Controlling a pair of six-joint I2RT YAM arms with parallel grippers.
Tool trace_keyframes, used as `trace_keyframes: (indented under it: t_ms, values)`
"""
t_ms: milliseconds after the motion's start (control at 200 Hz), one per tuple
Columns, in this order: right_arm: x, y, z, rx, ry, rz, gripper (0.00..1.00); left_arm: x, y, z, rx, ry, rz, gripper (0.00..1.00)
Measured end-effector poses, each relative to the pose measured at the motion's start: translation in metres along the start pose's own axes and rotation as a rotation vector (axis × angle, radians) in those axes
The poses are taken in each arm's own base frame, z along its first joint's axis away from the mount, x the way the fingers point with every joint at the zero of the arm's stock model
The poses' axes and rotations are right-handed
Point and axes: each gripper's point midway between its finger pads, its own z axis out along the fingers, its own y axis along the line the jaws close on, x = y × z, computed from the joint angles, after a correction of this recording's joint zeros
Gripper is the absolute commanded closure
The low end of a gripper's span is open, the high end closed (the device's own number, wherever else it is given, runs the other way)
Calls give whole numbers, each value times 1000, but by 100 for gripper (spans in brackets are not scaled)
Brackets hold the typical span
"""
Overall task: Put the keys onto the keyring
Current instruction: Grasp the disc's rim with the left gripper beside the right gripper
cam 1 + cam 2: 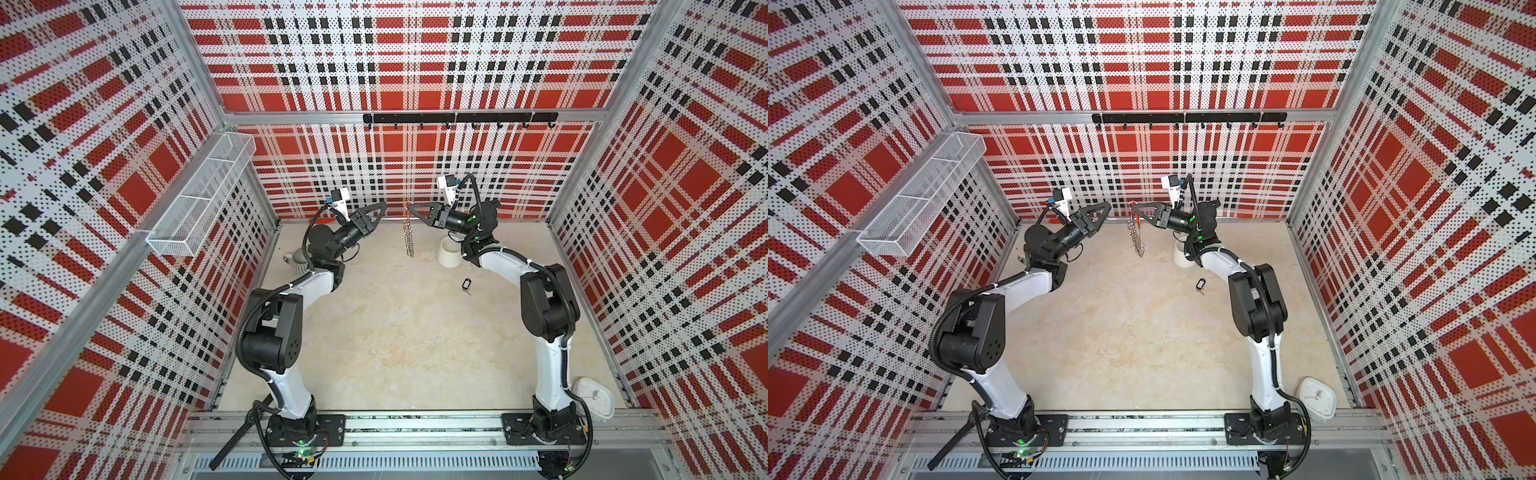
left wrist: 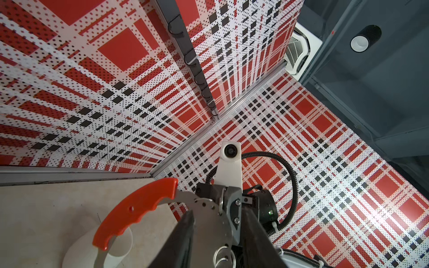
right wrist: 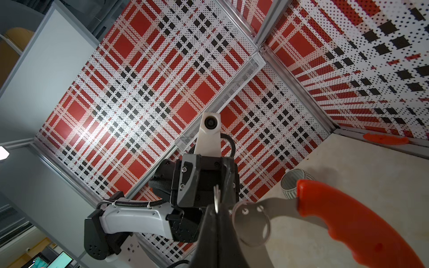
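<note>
1. While raised well above the desk (image 1: 395, 340), clamps shut at the right end effector (image 3: 217, 215) on the keyring (image 3: 343, 220), by one small silver ring at its rim, pinched edge-on between the closed tips.
2. Lets the hoop hang straight down, edge-on in both top views, with the red-orange section near the top and the fringe of small rings dangling below.
3. Faces it with the left end effector (image 1: 384, 205): jaws apart, nothing between them in a top view, just beside the hoop and apparently not touching.
4. Key tag (image 1: 466, 284), tiny, black, with a pale window and a bit of silvery metal: flat on the desk, well apart from the hoop, near the right forearm.
5. Judged from that: keyring lifted and presented, done. Not yet done: picking up the key tag, carrying it across and threading it onto a ring. Early in the job, probably.
6. Farther out: white cup (image 1: 448, 253) beneath the right arm, ribbed cup (image 1: 296, 262) behind the left arm, white clock (image 1: 595, 397) at the front right corner, loose red-orange strip (image 3: 385, 140) at the back edge, mesh basket (image 1: 199, 199) and hook rail (image 1: 457, 118) on the walls.
7. No brand, label or writing legible anywhere: tag window and clock face too small to read.
</note>
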Motion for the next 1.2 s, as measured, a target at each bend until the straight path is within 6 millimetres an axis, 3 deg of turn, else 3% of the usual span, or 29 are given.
trace_keyframes:
  t_ms: [200, 331, 772, 1202]
  values:
    - [-11, 28, 5, -41, -30, -45, 100, -2, -14, 0, 12, -7, 10, 71]
    - [-9, 38, 12, -61, -42, -58, 100, -3, -22, 5, 28, 4, 13, 71]
    - [16, 50, 32, -81, -11, -49, 100, -6, -43, 8, 70, 18, 42, 66]
    - [14, 58, 38, -84, -22, -62, 100, -4, -59, 7, 99, 40, 56, 64]
